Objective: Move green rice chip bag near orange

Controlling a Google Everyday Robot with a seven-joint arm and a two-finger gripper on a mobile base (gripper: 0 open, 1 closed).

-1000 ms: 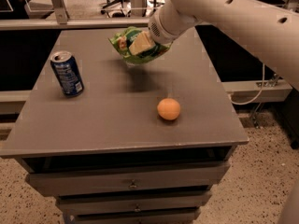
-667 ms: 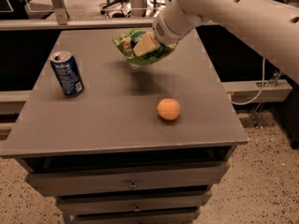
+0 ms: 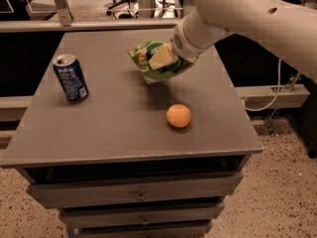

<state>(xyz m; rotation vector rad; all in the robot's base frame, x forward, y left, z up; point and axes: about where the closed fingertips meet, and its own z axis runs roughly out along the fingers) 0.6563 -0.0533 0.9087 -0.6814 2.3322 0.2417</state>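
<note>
Camera view, single arm at a grey table [image 3: 114, 128]. I take the orange [image 3: 178, 115] as my reference point throughout.

The gripper [image 3: 163, 58] sits behind the orange and slightly to its left, at the end of the white arm [image 3: 247, 14] that reaches in from the upper right. Its fingers are clamped on the green rice chip bag [image 3: 152, 73] - one pale finger lies across the bag's upper face, and the crinkled green foil spreads out below it and to its left. The bag is tilted, its printed face turned toward the camera. It is near the orange but apart from it, with a strip of bare table top between the two. I cannot tell whether the bag's lower edge touches the table.

The orange rests on the table top, toward the front right.

A blue soda can [image 3: 71, 78] stands upright well to the left of the orange, near the table's left edge; I cannot see what is in it. Below the orange, under the table top, are stacked drawers [image 3: 141, 195] - pushed in, so what they hold is hidden.
</note>
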